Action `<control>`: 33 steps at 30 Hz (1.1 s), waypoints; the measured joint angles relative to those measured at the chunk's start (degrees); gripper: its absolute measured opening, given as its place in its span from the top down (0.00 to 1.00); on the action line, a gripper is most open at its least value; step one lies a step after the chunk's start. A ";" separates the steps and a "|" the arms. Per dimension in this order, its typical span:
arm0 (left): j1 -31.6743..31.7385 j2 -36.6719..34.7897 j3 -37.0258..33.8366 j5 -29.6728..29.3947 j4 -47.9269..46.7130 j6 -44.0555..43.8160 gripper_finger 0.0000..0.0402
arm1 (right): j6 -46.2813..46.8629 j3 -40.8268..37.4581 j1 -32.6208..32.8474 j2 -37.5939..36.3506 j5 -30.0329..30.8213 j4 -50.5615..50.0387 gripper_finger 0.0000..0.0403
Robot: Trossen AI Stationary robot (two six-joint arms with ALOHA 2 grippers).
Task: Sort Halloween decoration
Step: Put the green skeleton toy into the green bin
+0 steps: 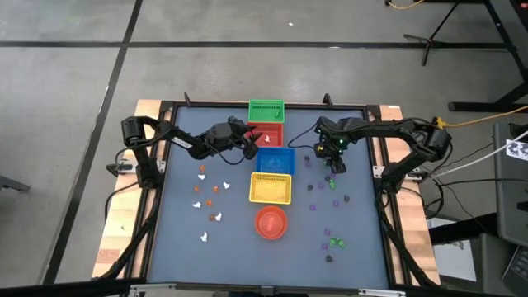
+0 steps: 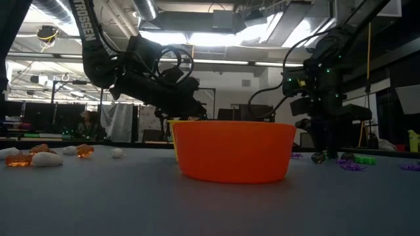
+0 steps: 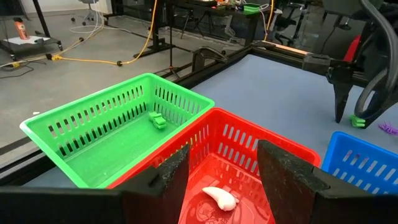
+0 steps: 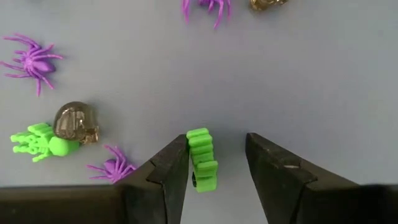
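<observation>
From above, the left gripper point(image 1: 250, 147) is hovering over the red basket point(image 1: 266, 134), while the right gripper point(image 1: 334, 165) is working among purple trinkets. In the left wrist view, its spread jaws are framing a smooth white curved trinket point(image 3: 220, 197) lying inside the slotted plastic basket. In the right wrist view, a ribbed green trinket point(image 4: 202, 158) is lying lengthwise between parted jaws, touching one finger point(image 4: 169, 167).

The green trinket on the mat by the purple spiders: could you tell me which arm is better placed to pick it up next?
The right. Its open pincer already straddles the green trinket, while the left pincer hangs open over the red basket.
</observation>
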 joint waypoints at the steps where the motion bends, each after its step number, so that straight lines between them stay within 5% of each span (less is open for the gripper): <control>1: -0.02 0.00 0.00 0.01 0.00 0.00 0.57 | 0.01 -0.02 0.00 0.00 0.01 0.02 0.60; 15: -0.02 0.00 0.00 0.02 0.00 0.00 0.57 | 0.20 -0.11 -0.04 0.11 0.23 0.07 0.94; 33: 0.06 -0.17 0.00 0.00 5.82 0.96 0.57 | 0.12 13.23 0.02 0.33 10.35 -0.51 0.90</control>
